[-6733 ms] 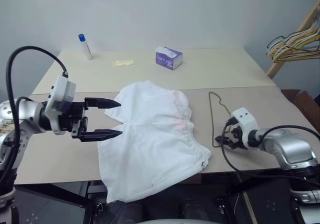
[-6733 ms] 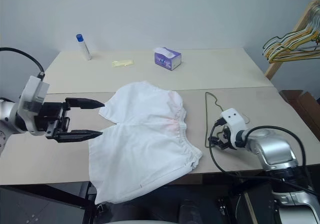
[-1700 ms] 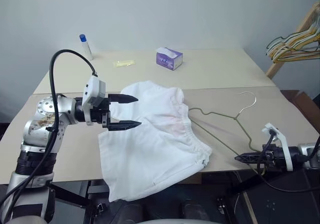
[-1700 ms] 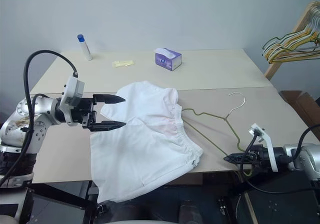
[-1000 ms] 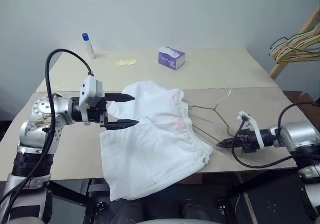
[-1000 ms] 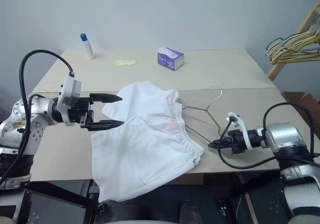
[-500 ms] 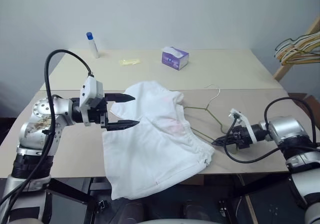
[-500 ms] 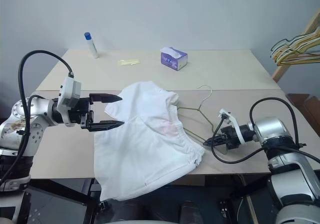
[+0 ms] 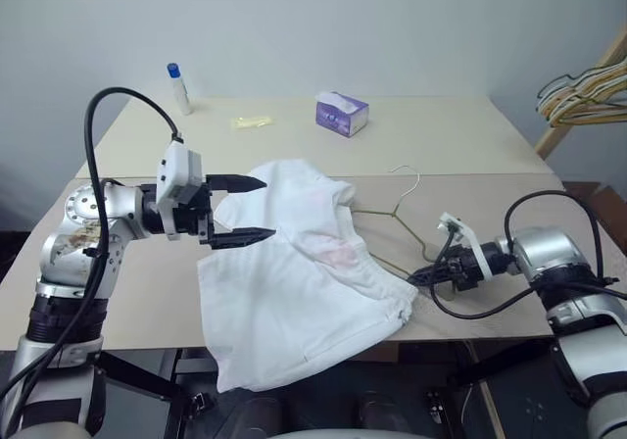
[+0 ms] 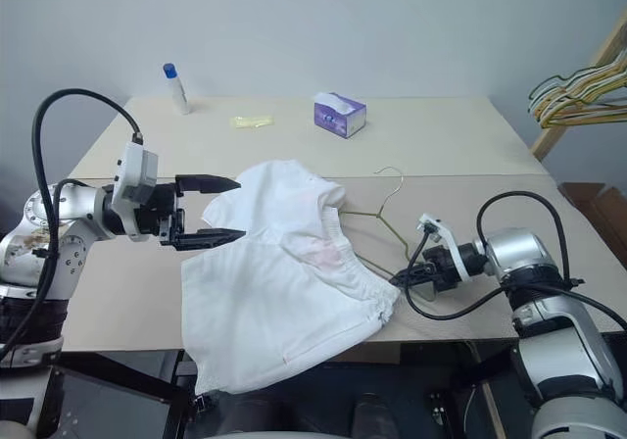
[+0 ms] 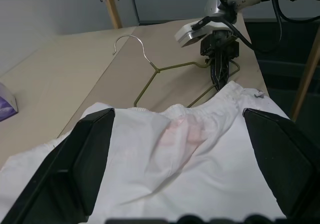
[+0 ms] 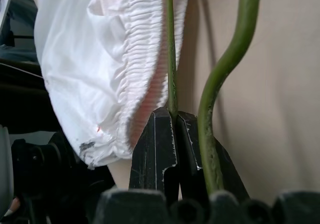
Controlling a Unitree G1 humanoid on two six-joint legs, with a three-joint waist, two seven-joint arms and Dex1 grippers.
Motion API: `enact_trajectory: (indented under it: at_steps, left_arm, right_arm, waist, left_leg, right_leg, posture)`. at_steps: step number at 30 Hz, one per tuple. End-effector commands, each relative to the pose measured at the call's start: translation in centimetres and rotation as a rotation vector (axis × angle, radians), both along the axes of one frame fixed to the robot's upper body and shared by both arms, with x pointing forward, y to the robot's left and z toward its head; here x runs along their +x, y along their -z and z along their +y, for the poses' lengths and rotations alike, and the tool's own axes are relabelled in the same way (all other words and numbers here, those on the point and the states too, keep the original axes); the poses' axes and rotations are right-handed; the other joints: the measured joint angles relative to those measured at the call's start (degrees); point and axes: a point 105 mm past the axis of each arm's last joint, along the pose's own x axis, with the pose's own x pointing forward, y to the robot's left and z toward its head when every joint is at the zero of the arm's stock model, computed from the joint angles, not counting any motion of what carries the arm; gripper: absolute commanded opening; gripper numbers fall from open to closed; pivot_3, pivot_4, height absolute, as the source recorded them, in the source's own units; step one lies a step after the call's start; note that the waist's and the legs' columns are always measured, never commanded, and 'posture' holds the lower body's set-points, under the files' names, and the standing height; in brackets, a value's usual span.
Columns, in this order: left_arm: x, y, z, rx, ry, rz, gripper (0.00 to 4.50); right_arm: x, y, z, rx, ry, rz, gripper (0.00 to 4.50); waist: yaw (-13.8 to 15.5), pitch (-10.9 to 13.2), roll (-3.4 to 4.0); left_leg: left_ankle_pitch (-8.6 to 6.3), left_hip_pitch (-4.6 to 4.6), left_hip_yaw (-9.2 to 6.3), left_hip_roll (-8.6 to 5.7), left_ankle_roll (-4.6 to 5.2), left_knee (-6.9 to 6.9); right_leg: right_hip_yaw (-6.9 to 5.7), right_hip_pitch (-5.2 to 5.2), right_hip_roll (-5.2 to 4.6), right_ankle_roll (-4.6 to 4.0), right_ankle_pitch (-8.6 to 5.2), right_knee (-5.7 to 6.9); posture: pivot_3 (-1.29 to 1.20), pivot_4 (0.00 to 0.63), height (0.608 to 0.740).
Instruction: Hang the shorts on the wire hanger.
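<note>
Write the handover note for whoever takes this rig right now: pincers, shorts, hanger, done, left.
Left pincer: open, at the far leg end of the shorts, holding nothing.
Right pincer: shut on the hanger, gripping its wire beside the waistband.
Shorts: flat on the table, one leg draped over the near edge.
Hanger: on the table, one end at the waistband, hook pointing away.
Done: hanger grasped and brought to the shorts.
Left: thread the hanger into the shorts, then lift.

wire hanger (image 9: 392, 225) end tucked inside shorts (image 9: 304, 282), hem below table edge
</note>
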Motion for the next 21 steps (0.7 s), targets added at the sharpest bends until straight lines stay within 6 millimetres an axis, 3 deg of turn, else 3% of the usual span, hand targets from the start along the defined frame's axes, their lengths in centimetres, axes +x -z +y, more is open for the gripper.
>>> enact_trajectory:
  at_steps: [1, 3, 6, 9, 14, 21]
  left_arm:
    - [-0.1, -0.9, -0.1, 0.005, 0.009, -0.052, 4.45]
    - [0.0, -0.9, 0.0, 0.005, 0.006, -0.054, 4.45]
    - [0.0, -0.9, 0.0, 0.006, 0.002, -0.055, 4.45]
    - [0.3, -0.9, 0.1, 0.015, 0.004, -0.059, 4.45]
    - [1.6, -1.7, 0.1, 0.022, -0.008, -0.112, 4.45]
    - [4.6, -5.2, 0.7, 0.095, -0.021, -0.31, 4.45]
  right_arm:
    - [1.8, -1.6, -0.3, 0.017, 0.047, -0.107, 0.0]
    - [2.5, -2.1, -0.4, 0.024, 0.08, -0.155, 0.0]
    - [4.5, -4.2, -1.1, -0.001, 0.154, -0.372, 0.0]
    - [5.1, -7.6, -1.4, -0.038, 0.17, -0.619, 0.0]
    - [4.0, -10.9, -0.7, -0.233, 0.096, -0.965, 0.0]
    - [1.6, -11.4, 2.6, -0.43, -0.156, -1.168, 0.0]
  waist:
    - [0.02, 0.0, 0.0]
    - [0.12, 0.0, 0.0]
    - [0.14, 0.0, 0.0]
    - [0.09, -0.01, 0.01]
    - [0.14, -0.02, 0.02]
    - [-0.76, -0.04, 0.0]
  left_leg:
    - [0.0, -0.01, 0.0, 0.0, 0.0, 0.0]
    - [0.0, -0.01, 0.0, -0.01, 0.0, 0.0]
    - [0.0, -0.01, 0.02, -0.01, -0.01, 0.0]
    - [0.02, -0.02, 0.05, 0.01, -0.03, -0.03]
    - [0.02, -0.21, 0.1, 0.01, -0.04, -0.03]
    - [0.06, -0.84, 0.29, -0.02, -0.09, 0.21]
  right_leg:
    - [0.0, 0.0, -0.01, 0.0, 0.0, -0.01]
    - [-0.01, 0.0, -0.03, 0.0, 0.0, -0.01]
    - [-0.03, -0.02, -0.02, 0.0, 0.0, 0.01]
    - [-0.03, -0.08, -0.01, -0.01, 0.0, 0.07]
    - [-0.1, -0.22, -0.02, -0.01, 0.0, 0.07]
    - [-0.09, -0.82, 0.01, -0.03, 0.05, 0.22]
  posture:
    - [0.15, 0.011, 0.74]
    - [0.14, 0.007, 0.74]
    - [0.13, 0.002, 0.74]
    - [0.1, 0.0, 0.74]
    - [0.06, 0.0, 0.74]
    - [0.02, 0.0, 0.74]
